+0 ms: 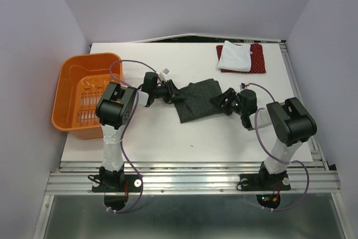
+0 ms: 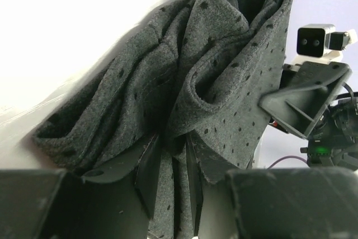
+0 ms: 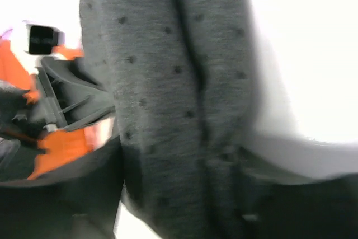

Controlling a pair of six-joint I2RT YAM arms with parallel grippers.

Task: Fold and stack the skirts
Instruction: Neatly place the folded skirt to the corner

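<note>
L arm (image 1: 117, 107), R arm (image 1: 291, 121) low, wrists inward; L pincer (image 1: 174, 94) clamped, R pincer (image 1: 217, 100) state unclear.

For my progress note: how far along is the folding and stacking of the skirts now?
Done, it seems: the white skirt lies folded on the red skirt at the far right of the table. In hand: the dark grey skirt, mid-table and rumpled; the left gripper pinches its left edge, the right gripper is at its right edge, grip unclear. Left: fold it and put it on the pile.
</note>
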